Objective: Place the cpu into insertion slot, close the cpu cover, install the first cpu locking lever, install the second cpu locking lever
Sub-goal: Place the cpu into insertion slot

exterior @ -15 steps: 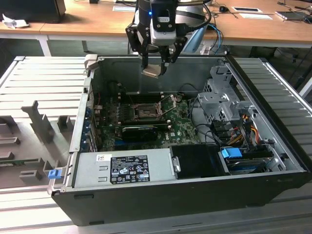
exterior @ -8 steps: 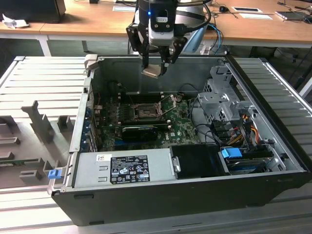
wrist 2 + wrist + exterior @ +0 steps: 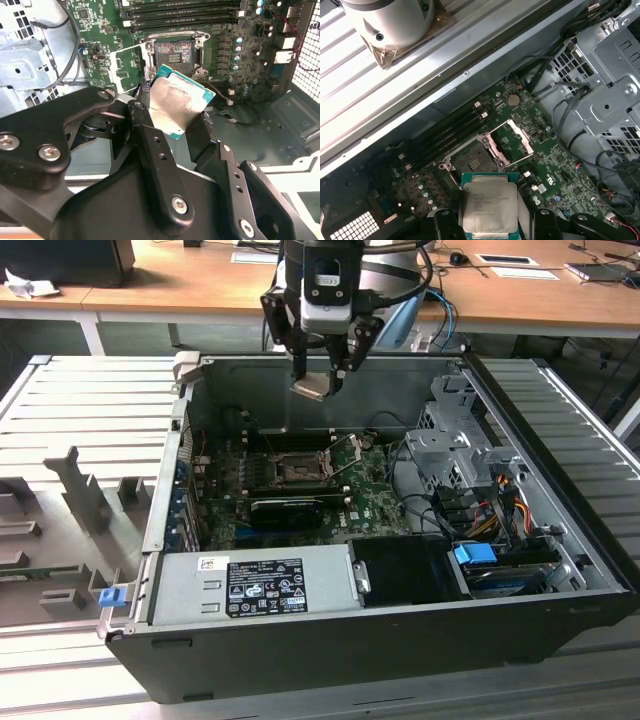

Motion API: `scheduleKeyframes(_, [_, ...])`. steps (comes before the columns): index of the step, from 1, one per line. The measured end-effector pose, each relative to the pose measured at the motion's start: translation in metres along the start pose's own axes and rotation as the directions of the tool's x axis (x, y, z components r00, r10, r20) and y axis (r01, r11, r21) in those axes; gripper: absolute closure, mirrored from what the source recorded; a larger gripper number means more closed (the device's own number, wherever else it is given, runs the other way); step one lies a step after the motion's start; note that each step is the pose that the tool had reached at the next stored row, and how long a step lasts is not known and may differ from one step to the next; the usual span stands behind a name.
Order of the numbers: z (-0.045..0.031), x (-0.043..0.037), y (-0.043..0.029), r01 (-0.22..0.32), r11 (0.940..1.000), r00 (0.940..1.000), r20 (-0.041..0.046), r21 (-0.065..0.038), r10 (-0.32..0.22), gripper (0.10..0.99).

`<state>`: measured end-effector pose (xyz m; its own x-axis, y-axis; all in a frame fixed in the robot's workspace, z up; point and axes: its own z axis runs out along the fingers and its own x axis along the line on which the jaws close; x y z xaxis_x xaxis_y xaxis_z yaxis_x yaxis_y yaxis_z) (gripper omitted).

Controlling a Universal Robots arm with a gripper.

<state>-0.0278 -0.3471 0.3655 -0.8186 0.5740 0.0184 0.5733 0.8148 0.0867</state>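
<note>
While the cpu (image 3: pixel 311 389) hangs pinched by 2 opposite edges between the fingers (image 3: pixel 343 358), you have it well above the slot (image 3: pixel 297 469), at its 12 o'clock in the exterior view. The cover (image 3: pixel 346 454) stands open at the slot's 3 o'clock. Judge the cpu light, stiff, slick and fragile underneath; hold only the edges.

Surfaces: mostly metal, some plastic, wood.
The chip (image 3: pixel 489 207) face is showing dull pale-grey metal, smeared and scuffed; gripper (image 3: pixel 169 117) links are looking matt black, with bright metal screws (image 3: pixel 180 204); cover frame (image 3: pixel 521 136) is gleaming as bare silver metal; circuit board (image 3: pixel 555 165) is showing semi-gloss green; case wall (image 3: pixel 250 390) is reading as matt grey sheet metal; desk (image 3: pixel 180 290) is looking like smooth light wood.
</note>
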Motion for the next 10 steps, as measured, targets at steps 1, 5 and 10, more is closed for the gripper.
scheduleKeyframes(1, [0.0000, 0.0000, 0.0000, -0.008, 1.0000, 1.0000, 0.0007, 0.000, 0.008, 0.561])
scheduleKeyframes(5, [0.0002, 0.0000, 0.0000, -0.036, 0.9994, 0.9994, 0.0031, -0.001, 0.036, 0.561])
scheduleKeyframes(10, [0.0003, 0.0000, 0.0000, -0.065, 0.9979, 0.9979, 0.0056, -0.001, 0.065, 0.561])
